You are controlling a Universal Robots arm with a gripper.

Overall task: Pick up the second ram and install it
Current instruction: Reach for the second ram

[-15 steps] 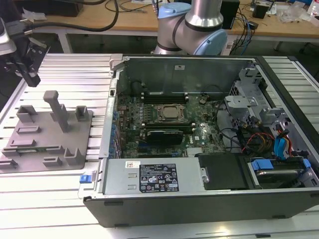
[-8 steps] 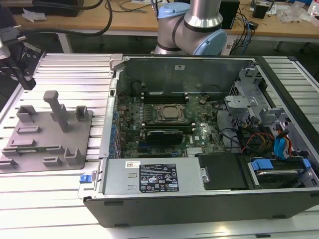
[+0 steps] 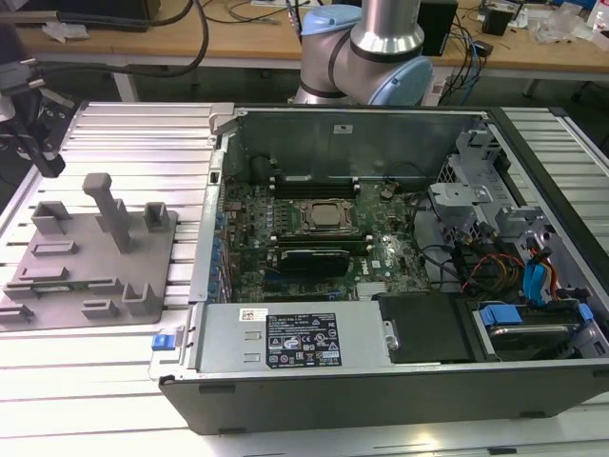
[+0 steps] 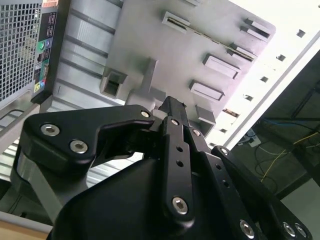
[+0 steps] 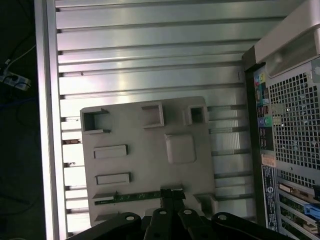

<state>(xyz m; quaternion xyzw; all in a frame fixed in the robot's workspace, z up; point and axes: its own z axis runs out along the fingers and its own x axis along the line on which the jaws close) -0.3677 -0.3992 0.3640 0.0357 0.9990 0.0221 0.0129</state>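
Note:
The second ram (image 5: 135,196) is a thin green stick lying on edge in a long slot of the grey fixture plate (image 5: 150,165). In the second wrist view the ram (image 4: 212,39) runs between two small grey holders. My gripper (image 5: 172,194) hangs well above the plate, and in the first wrist view its dark fingertips line up over the middle of the stick. In the exterior view the gripper (image 3: 46,160) is at the far left, above the plate's back corner. Its fingers (image 4: 172,107) stand together with nothing between them.
The open computer case (image 3: 381,248) lies to the exterior view's right of the plate, with the CPU socket (image 3: 322,217) and black memory slots (image 3: 309,255) inside. Grey posts and blocks (image 3: 112,205) rise from the plate. The ribbed metal table (image 5: 150,50) surrounds it.

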